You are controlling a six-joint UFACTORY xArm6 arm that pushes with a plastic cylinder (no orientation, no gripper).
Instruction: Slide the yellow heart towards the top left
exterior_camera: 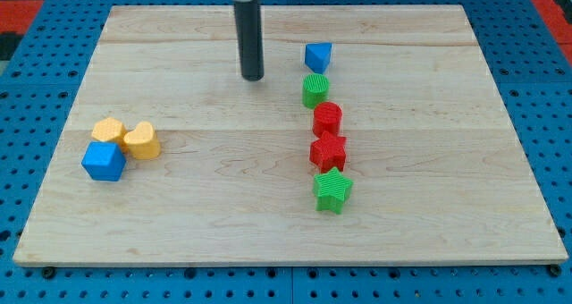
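The yellow heart (143,140) lies at the view's left on the wooden board (223,206). It touches a yellow hexagon-like block (108,130) on its left and a blue block (104,161) at its lower left. My tip (253,77) is near the view's top centre, well up and to the right of the yellow heart, touching no block.
A column of blocks runs down right of centre: a blue block (318,55), a green block (315,90), a red block (327,119), a red star (328,152) and a green star (333,190). The column's top lies just right of my tip.
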